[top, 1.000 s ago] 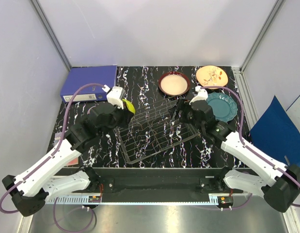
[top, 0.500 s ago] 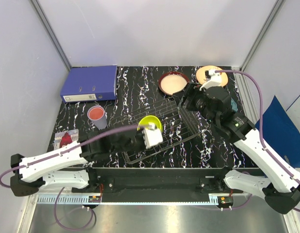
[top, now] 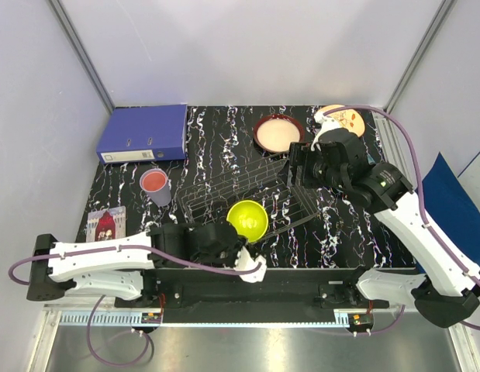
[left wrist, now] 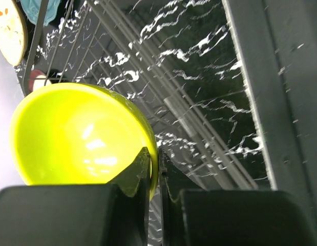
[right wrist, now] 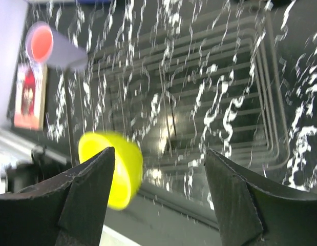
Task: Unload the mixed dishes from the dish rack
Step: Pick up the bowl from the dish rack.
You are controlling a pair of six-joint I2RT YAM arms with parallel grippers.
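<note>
A black surface veined with white fills the middle, boxed in by plain pale walls at the back and on both sides, with grey metal posts rising at the rear corners. Soft, even light leaves a dull sheen on the brushed metal strip along the near edge. A blue sheet shows by the right wall.

Teal plate cut by top edge; yellow-green bowl blurred.

bowl: yellow-green | cup: lavender | binder: blue | table: black (white veins)
</note>
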